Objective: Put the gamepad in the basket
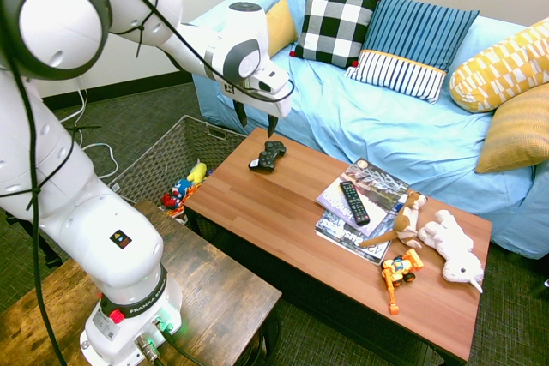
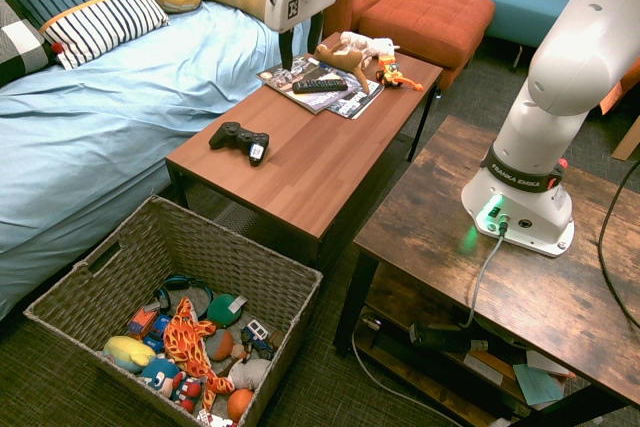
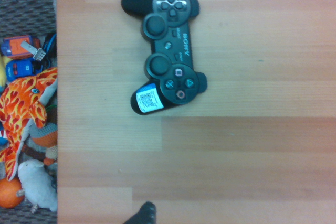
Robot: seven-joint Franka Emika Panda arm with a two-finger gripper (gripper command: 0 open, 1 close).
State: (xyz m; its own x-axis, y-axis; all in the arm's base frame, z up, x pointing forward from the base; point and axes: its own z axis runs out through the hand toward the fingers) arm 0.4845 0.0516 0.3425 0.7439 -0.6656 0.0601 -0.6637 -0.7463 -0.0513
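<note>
1. The gripper [image 1: 256,123] hangs at upper centre of the first exterior view, above the gamepad [image 1: 268,156]; its fingers [image 1: 239,115] are apart and empty.
2. The gamepad lies flat on the table [image 1: 283,212], near its basket-side end.
3. It looks light, rigid and smooth; gripping across the narrow middle seems safest.
4. "SONY" is readable on its face, and a QR sticker [image 3: 147,98] on one handle.
5. The basket [image 2: 265,269] sits on the floor beside the table.

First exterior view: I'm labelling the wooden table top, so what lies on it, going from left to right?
gamepad → remote lying on the magazines → brown plush dog → orange toy digger → white plush animal.
</note>
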